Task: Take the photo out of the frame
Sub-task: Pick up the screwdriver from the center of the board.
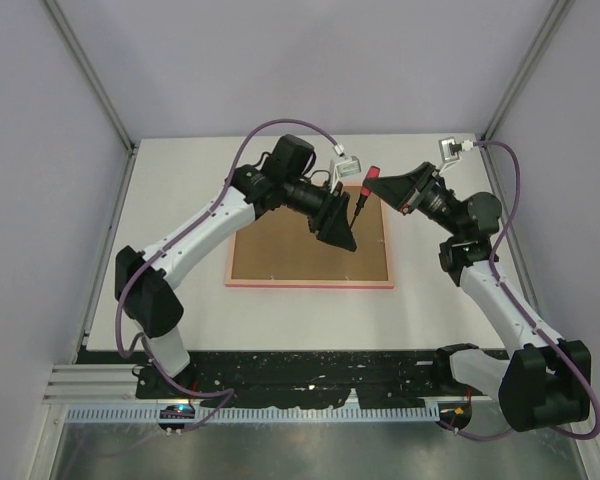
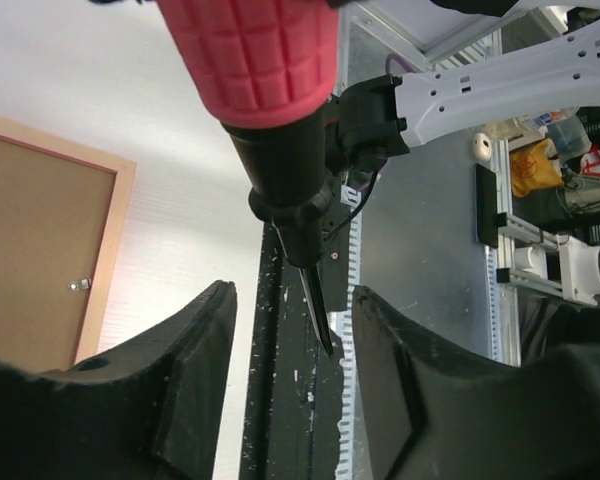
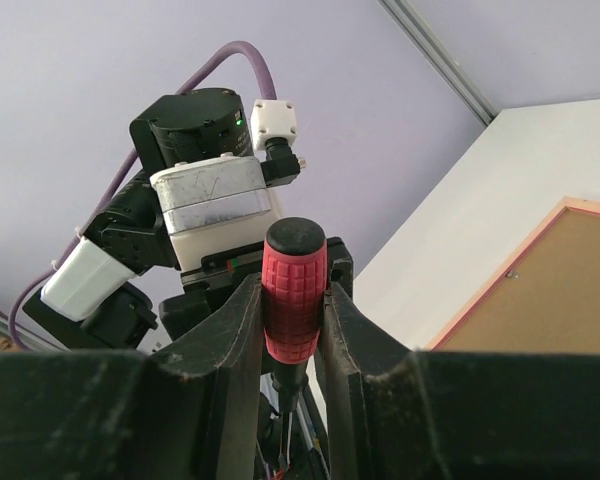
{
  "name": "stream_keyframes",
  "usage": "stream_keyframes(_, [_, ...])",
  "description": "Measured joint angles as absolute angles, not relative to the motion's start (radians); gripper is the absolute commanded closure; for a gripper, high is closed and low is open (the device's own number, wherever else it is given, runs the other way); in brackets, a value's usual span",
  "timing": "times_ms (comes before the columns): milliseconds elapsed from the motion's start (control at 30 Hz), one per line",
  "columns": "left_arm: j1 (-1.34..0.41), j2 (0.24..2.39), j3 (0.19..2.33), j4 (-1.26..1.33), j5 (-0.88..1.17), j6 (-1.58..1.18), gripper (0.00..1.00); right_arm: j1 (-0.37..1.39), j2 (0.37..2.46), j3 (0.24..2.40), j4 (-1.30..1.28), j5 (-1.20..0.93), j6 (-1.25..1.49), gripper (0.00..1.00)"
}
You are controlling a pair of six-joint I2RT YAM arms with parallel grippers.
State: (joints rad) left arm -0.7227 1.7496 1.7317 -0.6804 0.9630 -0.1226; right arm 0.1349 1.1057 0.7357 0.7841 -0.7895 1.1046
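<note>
The frame (image 1: 310, 283) lies flat on the white table with its brown back board (image 1: 290, 250) facing up and a thin pink rim around it. The photo is hidden under that board. My right gripper (image 1: 376, 185) hangs over the frame's far right corner, shut on the red handle of a screwdriver (image 3: 294, 300) that points down. My left gripper (image 2: 295, 292) is open, its two fingers on either side of the screwdriver's dark blade (image 2: 318, 310) without touching it. The frame's corner shows in the left wrist view (image 2: 40, 250) and the right wrist view (image 3: 550, 290).
A small metal tab (image 2: 78, 285) sits on the back board near its edge. A black rail (image 1: 310, 370) runs along the table's near edge between the arm bases. Grey enclosure walls and corner posts (image 1: 90, 80) surround the table.
</note>
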Motion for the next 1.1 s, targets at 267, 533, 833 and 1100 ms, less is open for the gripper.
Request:
stream_keyframes(267, [-0.726,1.752,1.732,-0.686,0.942,-0.12,1.0,0.132,1.103,0.73,0.77,-0.768,1.09,0.92])
stream_keyframes(533, [-0.722,1.752,1.736,-0.713,0.916,-0.11,1.0,0.129,1.091,0.725,0.761,-0.778,1.016,0.43])
stream_keyframes(833, [-0.726,1.701,1.748,-0.904,0.907,0.135,1.0,0.128,1.139,0.96,0.345,-1.095,0.595,0.23])
stream_keyframes(1100, [-0.726,1.674,1.807,-1.13,0.908,0.31,1.0,0.151,1.145,1.006,0.071,-1.331,0.339,0.24])
